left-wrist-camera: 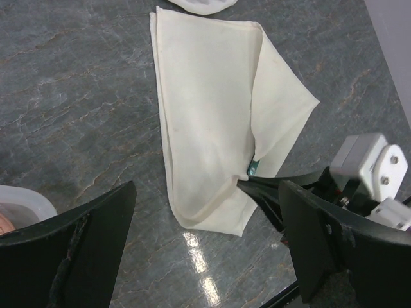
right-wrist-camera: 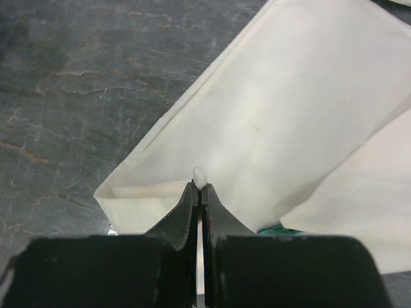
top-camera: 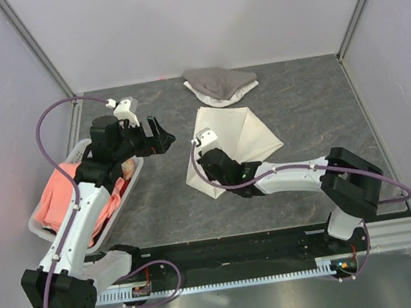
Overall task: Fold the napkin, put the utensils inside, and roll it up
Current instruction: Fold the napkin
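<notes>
Cream-white cloth, the napkin (top-camera: 243,135), lies mid-frame in the top view on the dark marbled table (top-camera: 320,99). It is partly folded, with one flap angled over another, so it isn't a neat rectangle yet.

Right gripper (right-wrist-camera: 200,183): tips pressed together on a small nub of napkin fabric, low on the cloth and just beside a teal tag (left-wrist-camera: 252,169). Probably pinching a single layer there so it can be drawn across for a fold, though I can't count the layers caught.

Left gripper (top-camera: 161,139): fingers spread wide and holding nothing. It hangs left of the napkin and clear of it, likely standing by to pin or take a corner.

Lower left: white basket (top-camera: 138,177) with a salmon-pink cloth (top-camera: 58,194) spilling out. Upper centre: grey-and-white cloth heap (top-camera: 218,83), near the napkin's top edge.

Utensils: none seen in any view. Folding stage, early.
</notes>
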Robot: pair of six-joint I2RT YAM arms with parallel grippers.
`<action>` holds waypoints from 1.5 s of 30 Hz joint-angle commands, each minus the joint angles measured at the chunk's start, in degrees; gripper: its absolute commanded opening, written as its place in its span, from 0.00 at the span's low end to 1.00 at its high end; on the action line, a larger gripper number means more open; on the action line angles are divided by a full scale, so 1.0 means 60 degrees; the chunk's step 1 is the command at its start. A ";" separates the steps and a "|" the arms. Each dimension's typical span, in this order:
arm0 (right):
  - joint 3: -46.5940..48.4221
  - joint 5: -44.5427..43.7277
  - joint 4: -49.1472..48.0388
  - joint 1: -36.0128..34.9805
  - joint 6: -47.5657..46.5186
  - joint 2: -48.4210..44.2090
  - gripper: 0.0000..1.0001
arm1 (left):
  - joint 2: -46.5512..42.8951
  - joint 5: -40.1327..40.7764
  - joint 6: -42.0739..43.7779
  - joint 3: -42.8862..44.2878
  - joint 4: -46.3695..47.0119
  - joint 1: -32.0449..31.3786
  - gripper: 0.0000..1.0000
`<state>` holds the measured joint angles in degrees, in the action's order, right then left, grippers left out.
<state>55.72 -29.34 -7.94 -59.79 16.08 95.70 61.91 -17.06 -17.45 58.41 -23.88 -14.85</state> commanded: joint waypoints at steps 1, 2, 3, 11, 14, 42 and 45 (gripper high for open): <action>-0.0293 -0.0968 0.0327 0.0428 0.1041 -0.0788 0.00 | 0.0053 -0.0262 -0.0211 -0.0024 0.0332 0.0044 1.00; -0.0337 -0.1172 0.0401 0.0632 0.1128 -0.0847 0.00 | 0.0038 -0.0277 -0.0211 -0.0024 0.0332 0.0044 1.00; -0.0424 -0.1275 0.0474 0.0750 0.1216 -0.0993 0.00 | 0.0053 -0.0291 -0.0211 -0.0024 0.0347 0.0044 1.00; -0.0806 -0.1657 0.1104 0.2053 0.1744 -0.1623 0.00 | 0.0067 -0.0335 -0.0211 -0.0038 0.0347 0.0044 1.00; -0.0894 -0.1716 0.1265 0.2405 0.1730 -0.1887 0.00 | 0.0068 -0.0335 -0.0226 -0.0038 0.0332 0.0044 1.00; -0.1450 -0.1804 0.1544 0.4618 0.1700 -0.1932 0.00 | 0.0082 -0.0423 -0.0241 -0.0038 0.0376 0.0044 0.99; -0.1582 -0.1731 0.1398 0.4750 0.1701 -0.1771 0.00 | 0.0097 -0.0438 -0.0255 -0.0038 0.0376 0.0044 0.99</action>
<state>47.24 -38.87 2.28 -32.12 25.58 83.94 62.26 -18.44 -17.47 58.30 -23.64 -14.85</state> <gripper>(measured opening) 0.018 0.994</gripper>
